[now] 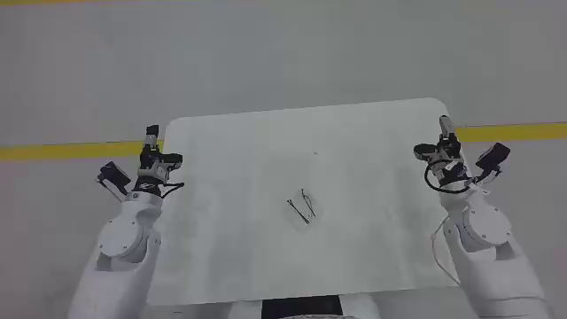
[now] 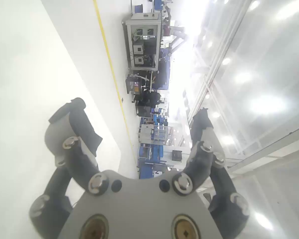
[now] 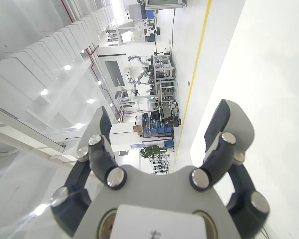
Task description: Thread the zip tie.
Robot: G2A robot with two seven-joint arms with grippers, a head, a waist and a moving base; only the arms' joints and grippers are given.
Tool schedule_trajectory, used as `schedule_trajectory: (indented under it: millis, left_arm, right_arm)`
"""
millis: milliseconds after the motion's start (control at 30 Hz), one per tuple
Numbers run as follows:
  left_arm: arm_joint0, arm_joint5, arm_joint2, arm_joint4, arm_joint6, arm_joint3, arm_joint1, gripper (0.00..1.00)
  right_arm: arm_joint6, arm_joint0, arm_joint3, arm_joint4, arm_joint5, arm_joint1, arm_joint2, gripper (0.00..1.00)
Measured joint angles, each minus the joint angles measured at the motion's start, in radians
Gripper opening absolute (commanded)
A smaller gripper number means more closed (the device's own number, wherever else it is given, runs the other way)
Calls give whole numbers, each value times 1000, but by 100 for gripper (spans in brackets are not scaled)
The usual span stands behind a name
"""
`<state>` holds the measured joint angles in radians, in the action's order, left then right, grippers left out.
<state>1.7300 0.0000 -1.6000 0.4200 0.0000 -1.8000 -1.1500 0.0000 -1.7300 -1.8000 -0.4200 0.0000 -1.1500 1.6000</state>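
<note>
The left claw [image 2: 139, 109] hung at the left edge of the table [image 1: 230, 248], pointing away from the robot, its fingers spread wide and holding nothing. The right claw [image 3: 163, 107] mirrored it at the right edge, equally wide and empty. The zip tie [image 1: 304, 206] lay flat near the table's middle, well apart from both.

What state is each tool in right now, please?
Left tool: open, holding nothing.
Right tool: open, holding nothing.
</note>
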Motion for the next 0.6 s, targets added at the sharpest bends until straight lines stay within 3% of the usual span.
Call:
schedule_trajectory:
  millis: [100,367,433,600]
  left_arm:
    - [0,0,0,0,0,0,0,100]
    - [0,0,0,0,0,0,0,100]
    - [0,0,0,0,0,0,0,100]
    - [0,0,0,0,0,0,0,100]
  right_arm:
    - [6,8,-11,32,-17,2,1,100]
    - [78,5,-50,352,-77,8,-41,100]
    - [83,1,-48,375,-99,8,-42,100]
    - [81,1,-48,370,-94,8,-41,100]
